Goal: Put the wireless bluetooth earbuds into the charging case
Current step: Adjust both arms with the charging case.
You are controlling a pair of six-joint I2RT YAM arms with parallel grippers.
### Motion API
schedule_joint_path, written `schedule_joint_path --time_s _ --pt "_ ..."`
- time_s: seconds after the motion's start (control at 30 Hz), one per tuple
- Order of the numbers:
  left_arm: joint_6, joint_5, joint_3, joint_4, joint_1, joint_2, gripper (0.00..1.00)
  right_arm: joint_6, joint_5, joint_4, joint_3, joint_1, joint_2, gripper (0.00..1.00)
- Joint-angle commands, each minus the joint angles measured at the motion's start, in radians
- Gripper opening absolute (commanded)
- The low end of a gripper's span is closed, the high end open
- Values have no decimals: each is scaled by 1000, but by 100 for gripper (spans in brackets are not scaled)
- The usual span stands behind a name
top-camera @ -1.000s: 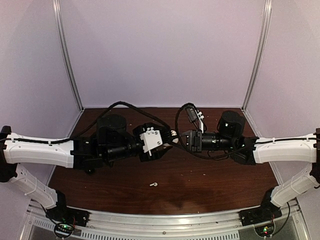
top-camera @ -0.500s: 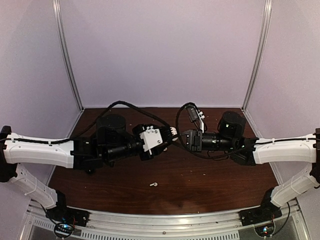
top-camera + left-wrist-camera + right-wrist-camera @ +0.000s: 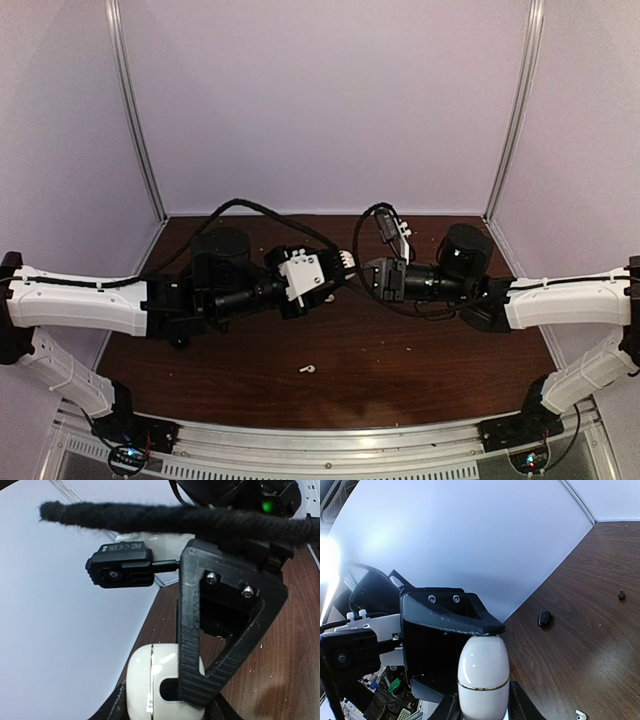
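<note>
Pale lilac walls (image 3: pixel 320 110) closed in a dark brown wooden table (image 3: pixel 420 370), with the two arms reaching in from either side and meeting nose to nose above its middle.

The glossy white charging case (image 3: pixel 483 672), closed, with a thin gold seam around it, was up in the air between them, off the table. The left gripper (image 3: pixel 165 707) was closed on it, the case sitting between its two dark fingers at the bottom of the left wrist view. The right gripper (image 3: pixel 482 707) had its fingers close along both sides of the same case. Whether they were pressing it or just clear of it could not be told. One black triangular finger (image 3: pixel 192 630) of the right gripper crossed in front of the case in the left wrist view, under a braided black cable (image 3: pixel 175 517).

A white earbud (image 3: pixel 307 369) lay alone on the table, nearer the arm bases and well apart from both grippers. A black earbud (image 3: pixel 544 619) lay on the wood close to the wall.
</note>
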Motion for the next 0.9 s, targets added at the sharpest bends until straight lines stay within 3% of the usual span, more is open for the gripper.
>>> schedule_joint_path --time_s 0.0,0.7,0.87 --pt "-9 21 -1 71 -3 -25 41 9 -9 30 -7 4 1 32" --pt "-16 54 0 88 -3 -13 39 24 -17 99 -34 -12 -23 31" --pt "-20 55 0 95 -4 -10 39 40 -18 129 -42 -14 -23 25"
